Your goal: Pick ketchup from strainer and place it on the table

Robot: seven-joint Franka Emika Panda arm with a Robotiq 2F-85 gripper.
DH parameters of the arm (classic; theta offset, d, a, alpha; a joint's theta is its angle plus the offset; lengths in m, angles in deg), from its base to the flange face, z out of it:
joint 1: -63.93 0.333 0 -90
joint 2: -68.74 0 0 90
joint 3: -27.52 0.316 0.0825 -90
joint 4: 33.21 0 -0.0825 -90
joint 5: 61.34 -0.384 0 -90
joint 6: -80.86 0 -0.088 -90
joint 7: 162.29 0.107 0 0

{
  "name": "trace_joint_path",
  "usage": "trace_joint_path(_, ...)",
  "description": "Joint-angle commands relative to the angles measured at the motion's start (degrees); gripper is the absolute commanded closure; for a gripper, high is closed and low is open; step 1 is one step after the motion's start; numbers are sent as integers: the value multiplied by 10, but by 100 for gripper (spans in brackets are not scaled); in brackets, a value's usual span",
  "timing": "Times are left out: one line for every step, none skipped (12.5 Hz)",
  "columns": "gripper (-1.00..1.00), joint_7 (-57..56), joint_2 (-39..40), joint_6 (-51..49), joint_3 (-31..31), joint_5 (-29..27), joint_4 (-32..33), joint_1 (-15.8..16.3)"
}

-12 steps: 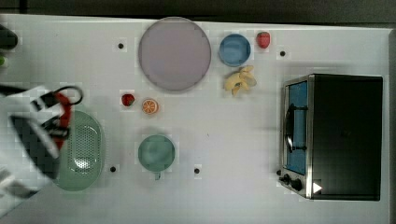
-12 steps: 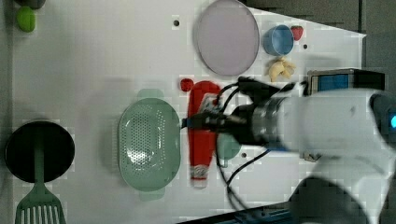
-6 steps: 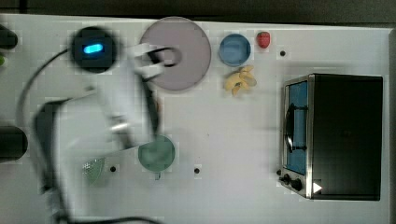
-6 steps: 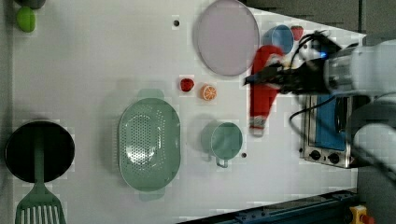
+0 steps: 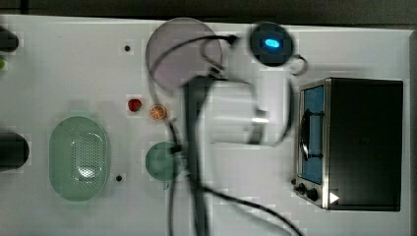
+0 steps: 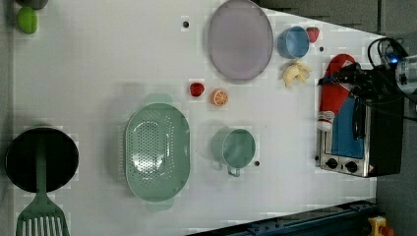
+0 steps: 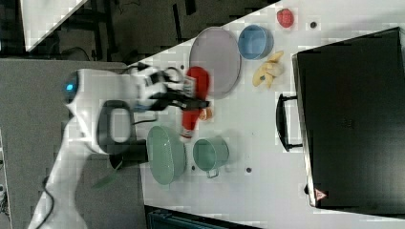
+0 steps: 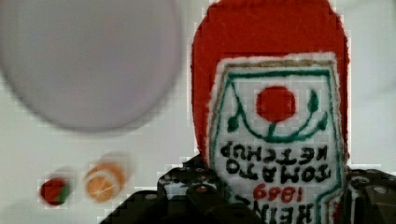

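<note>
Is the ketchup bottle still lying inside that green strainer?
No. In the left view the strainer sits empty, while the ketchup hangs in the hand by the oven.

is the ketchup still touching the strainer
Apart. In the left view the ketchup hangs in the gripper by the oven, far from the empty strainer.

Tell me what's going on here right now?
The gripper is shut on the ketchup and carries it in the air, held roughly level. In the left view it shows by the toaster oven. The strainer sits empty on the table, with the teal cup beside it. The bottle has not been set down yet.
</note>
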Motion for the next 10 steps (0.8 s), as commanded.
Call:
trace_joint_path(-18,-42,4,41,0,0,50,14)
trace_joint_path(-18,-42,5,73,-2,1,74,14)
trace_joint_path(-18,-42,7,102,-3,1,98,14)
trace_joint_path(-18,-42,11,126,-3,1,120,15)
trace_joint_path(-18,-42,18,146,-3,1,139,14)
trace_joint_path(-18,-42,28,163,-3,1,154,14)
trace_joint_path(-18,-42,41,179,-3,1,165,14)
trace_joint_path(-18,-42,54,199,-3,1,170,14)
trace_joint_path(-25,-42,65,217,-6,1,174,14)
trace_joint_path(-44,-42,74,231,-9,1,178,14)
